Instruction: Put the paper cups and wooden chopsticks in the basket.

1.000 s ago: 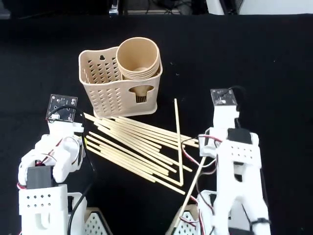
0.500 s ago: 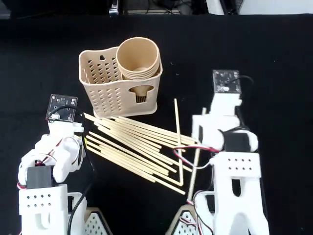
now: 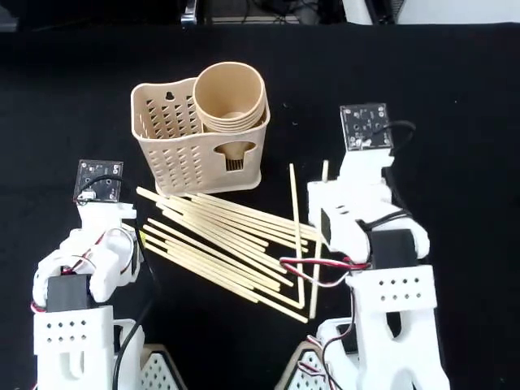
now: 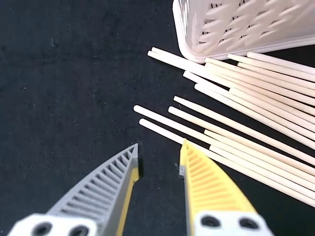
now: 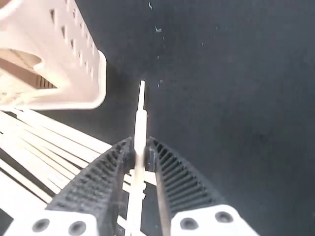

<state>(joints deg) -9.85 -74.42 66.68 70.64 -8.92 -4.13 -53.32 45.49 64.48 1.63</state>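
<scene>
High view showed the perforated beige basket (image 3: 175,154) on the black table (image 3: 455,97), with a stack of paper cups (image 3: 230,97) standing in the basket end nearer the right arm. The wooden chopsticks (image 3: 219,244) lay fanned on the table just in front of the basket, between it and the arms. The right gripper (image 5: 140,147) was pinched on a single chopstick (image 5: 141,108) whose free tip pointed past the basket's corner, near it but apart. The left gripper (image 4: 159,147) hung spread beside the pile's ends, off the basket's other corner. Its yellow finger (image 4: 206,182) perhaps grazed one stick, though I could not tell.
</scene>
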